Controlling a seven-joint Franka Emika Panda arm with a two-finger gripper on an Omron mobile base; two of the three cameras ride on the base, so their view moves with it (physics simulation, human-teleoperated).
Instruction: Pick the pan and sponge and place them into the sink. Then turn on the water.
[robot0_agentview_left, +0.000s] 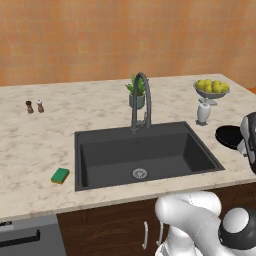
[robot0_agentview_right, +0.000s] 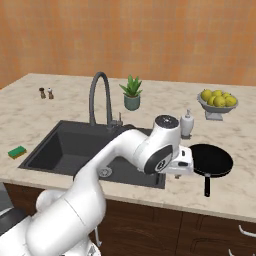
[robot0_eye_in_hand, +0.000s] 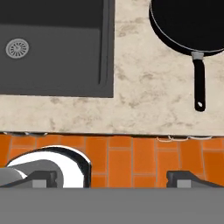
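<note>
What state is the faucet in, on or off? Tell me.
Off. No stream falls from the faucet spout, and the sink basin looks dry around the drain.

**Colours at the counter**

The frying pan (robot0_agentview_right: 212, 160) just beyond the pincer (robot0_eye_in_hand: 112, 178) was black, with a grey collar at the handle and a thin silvery rim. The basin (robot0_agentview_left: 100, 150) was dark grey with a silver drain (robot0_agentview_left: 140, 173). Farthest from the pincer, the sponge (robot0_agentview_left: 60, 175) showed green over yellow. The countertop (robot0_agentview_right: 235, 190) was beige-veined marble; the lemons (robot0_agentview_right: 218, 98) were yellow.
</note>
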